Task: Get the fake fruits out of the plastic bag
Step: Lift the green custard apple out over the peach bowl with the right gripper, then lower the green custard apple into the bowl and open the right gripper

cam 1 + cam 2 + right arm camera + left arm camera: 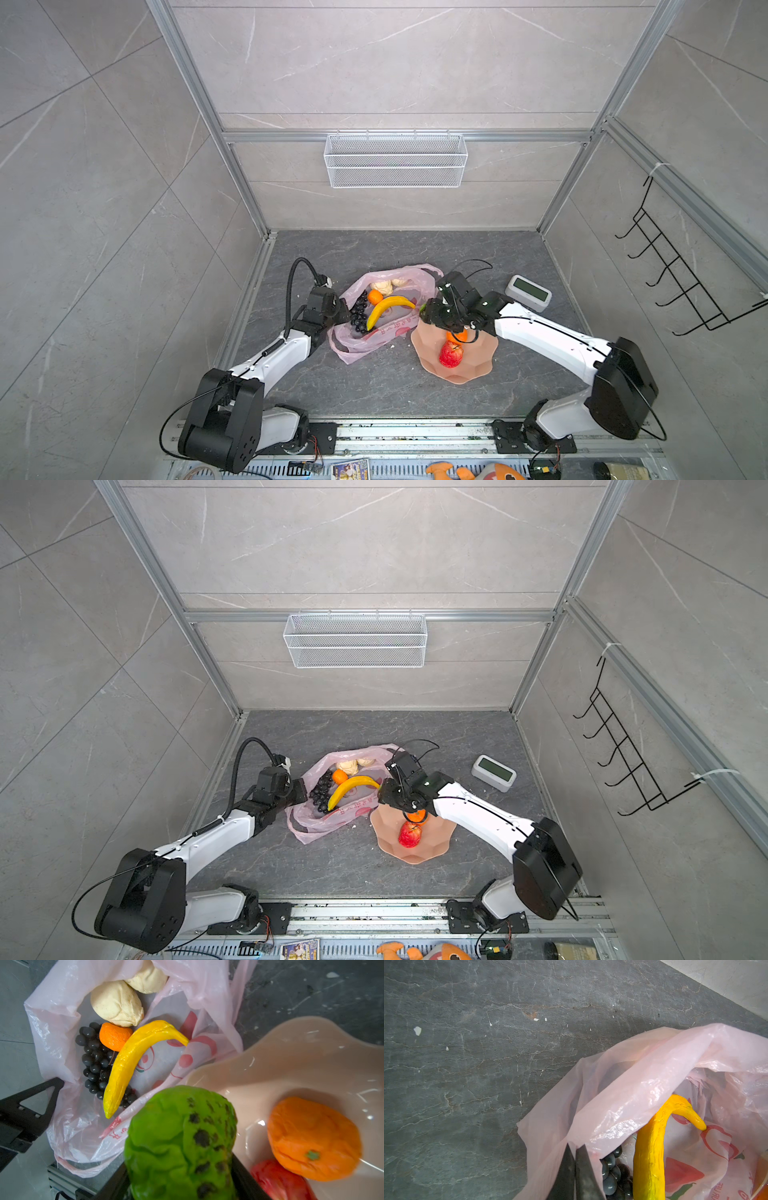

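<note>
The left tool (574, 1153) is pinched shut on the thin pale-pink plastic bag's (374, 336) rim at the table's (374, 395) middle. The right tool (429, 314) grips the green leafy toy piece (178, 1142) above the peach wavy-edged dish's (301, 1053) rim.

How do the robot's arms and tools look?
The left arm and right arm have white shells and black joint housings. A ribbed black hose loops over the left; thin black cables follow the right. The left tool, with tapered fingers, and right tool are black.

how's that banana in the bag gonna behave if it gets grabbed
The banana looks glossy, so probably slippery in a pinch. It's curved and rests across the grape bunch, so it may pivot or rock when pushed.
</note>
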Motion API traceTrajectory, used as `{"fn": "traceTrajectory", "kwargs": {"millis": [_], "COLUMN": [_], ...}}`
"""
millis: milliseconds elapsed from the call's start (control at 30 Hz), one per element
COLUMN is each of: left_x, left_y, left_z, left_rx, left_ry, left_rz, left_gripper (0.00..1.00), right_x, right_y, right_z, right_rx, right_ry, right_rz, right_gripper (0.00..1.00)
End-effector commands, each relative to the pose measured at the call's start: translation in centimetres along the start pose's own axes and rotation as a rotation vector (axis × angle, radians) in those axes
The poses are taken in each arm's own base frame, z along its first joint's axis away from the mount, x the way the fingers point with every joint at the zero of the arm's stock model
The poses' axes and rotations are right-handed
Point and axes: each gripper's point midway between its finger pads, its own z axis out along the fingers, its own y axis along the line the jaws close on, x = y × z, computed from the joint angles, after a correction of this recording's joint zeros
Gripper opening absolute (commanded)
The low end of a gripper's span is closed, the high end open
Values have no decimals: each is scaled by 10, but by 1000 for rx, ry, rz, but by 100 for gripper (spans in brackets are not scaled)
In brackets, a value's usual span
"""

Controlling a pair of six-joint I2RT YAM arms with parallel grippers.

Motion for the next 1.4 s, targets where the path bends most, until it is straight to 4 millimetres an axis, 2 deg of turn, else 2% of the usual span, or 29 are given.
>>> {"fn": "traceTrajectory", "kwargs": {"millis": [0, 100, 233, 600, 867, 1367], "left_x": [-19, -19, -19, -19, -18, -19], "left_y": [-6, -6, -7, -6, -7, -6], "left_z": [-3, -3, -3, -1, -1, -2], "left_rx": [13, 14, 18, 17, 19, 15], "left_ry": [-53, -54, -53, -49, -47, -50], "left_rz": [22, 21, 20, 19, 22, 24], "left_gripper": [0, 0, 0, 0, 0, 0], "right_x": [5, 12, 24, 54, 63, 59], "right_y": [-31, -56, -84, -127, -135, -132], "right_z": [-27, -40, -43, -34, -28, -12], "right_rx": [48, 65, 76, 94, 94, 89], "right_ry": [-14, -9, 18, 96, 120, 142], "right_rz": [67, 129, 225, 483, 570, 586], "right_gripper": [60, 60, 59, 60, 62, 67]}}
